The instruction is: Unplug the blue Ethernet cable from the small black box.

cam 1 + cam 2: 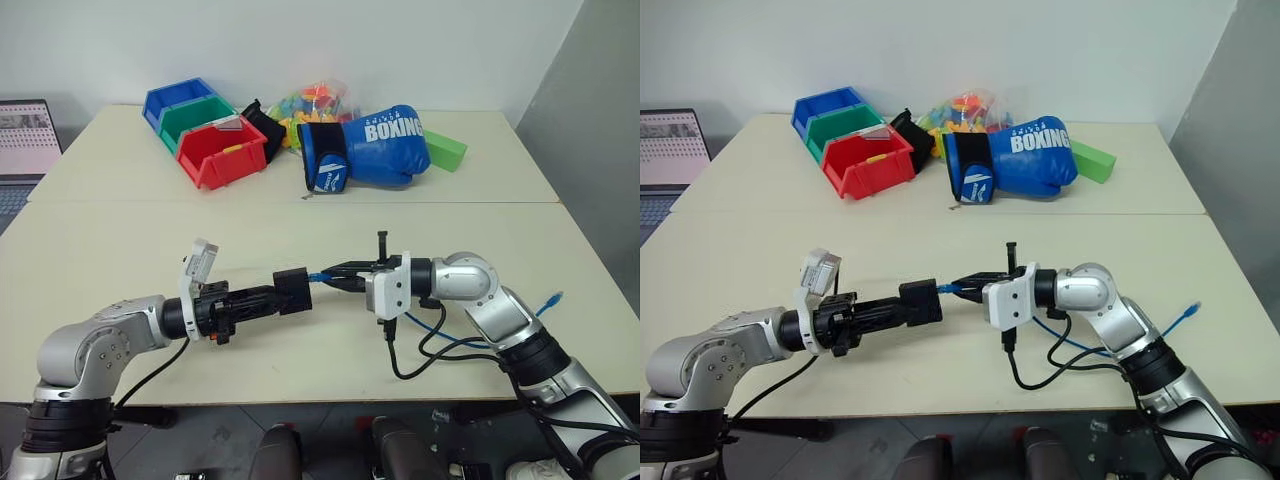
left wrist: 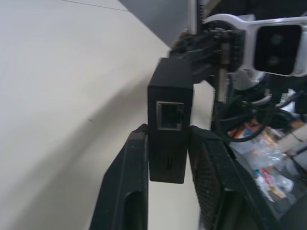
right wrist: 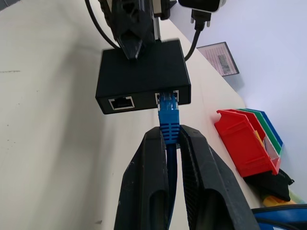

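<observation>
In the left eye view, the left gripper holds the box above the pale surface, and the right gripper faces it, pinching the cable at the plug end. The rest of the blue cord trails behind the right arm to a loose plug near the surface's edge. At the far side lie coloured bins, a boxing glove, a bag of toys and a green block, with a laptop off to the left against a plain white wall. In the left wrist view, the jaws are clamped on the box's sides, an empty port facing the camera. In the right wrist view, the jaws are closed on the blue plug boot, and the plug still sits in the box's port. Both grips look set; letting go of the plug is what remains.
</observation>
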